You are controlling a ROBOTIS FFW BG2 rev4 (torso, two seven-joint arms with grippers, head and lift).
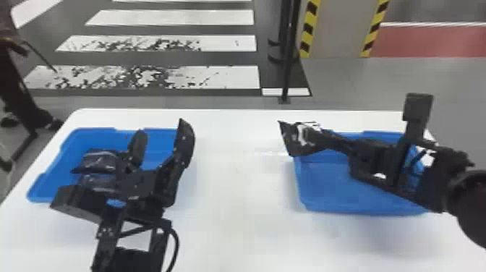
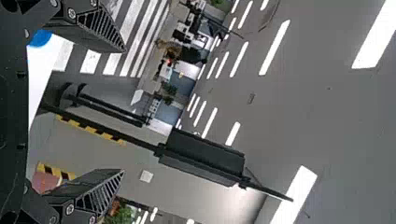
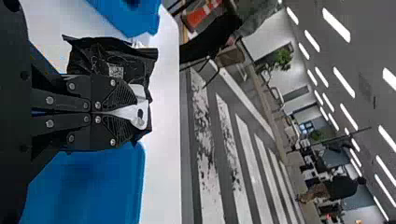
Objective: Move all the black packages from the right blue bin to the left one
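Note:
My left gripper (image 1: pixel 161 144) stands open over the right part of the left blue bin (image 1: pixel 68 144), its fingers spread with nothing between them; the left wrist view shows the gripper (image 2: pixel 121 109) too. Black packages (image 1: pixel 97 161) lie in that bin, partly behind the arm. My right gripper (image 1: pixel 325 139) is above the left edge of the right blue bin (image 1: pixel 325 181), shut on a black package (image 1: pixel 294 143) that sticks out past the bin's rim. In the right wrist view the gripper (image 3: pixel 116 112) pinches the package (image 3: pixel 135 65), which has a white label.
Both bins rest on a white table (image 1: pixel 238 202), with a wide stretch of tabletop between them. A black pole (image 1: pixel 287 65) stands on the floor behind the table.

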